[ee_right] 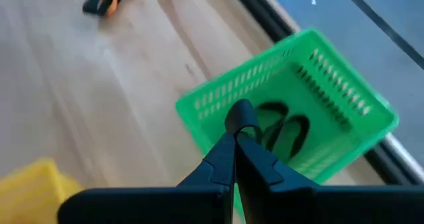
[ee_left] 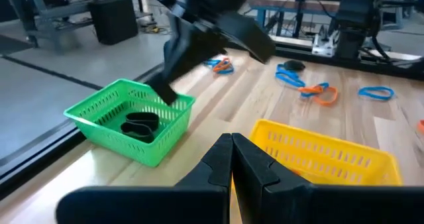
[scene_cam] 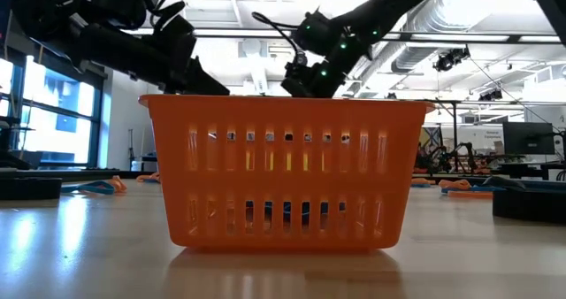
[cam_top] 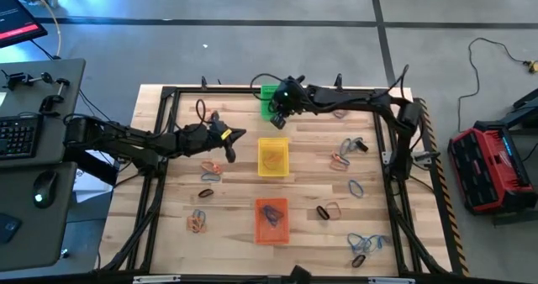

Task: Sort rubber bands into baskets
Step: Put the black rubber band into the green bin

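Right gripper (ee_right: 235, 139) is hanging over the small green rectangular plastic basket (ee_right: 331, 85) at the table's far edge, fingers pressed together and pinching a thin black rubber loop (ee_right: 240, 116) at the tips. Two more black bands (ee_right: 283, 128) are lying in that basket below it.

Left gripper (ee_left: 232, 159) is hovering just left of the yellow plastic basket (cam_top: 273, 157), fingers meeting; nothing seems to be caught between them, though the tips are hard to read.

Orange slotted basket (scene_cam: 281, 171) is filling the low view, hiding most of the table. Loose blue, orange and black bands (cam_top: 348, 153) are lying scattered on the wooden tabletop (cam_top: 311, 187).
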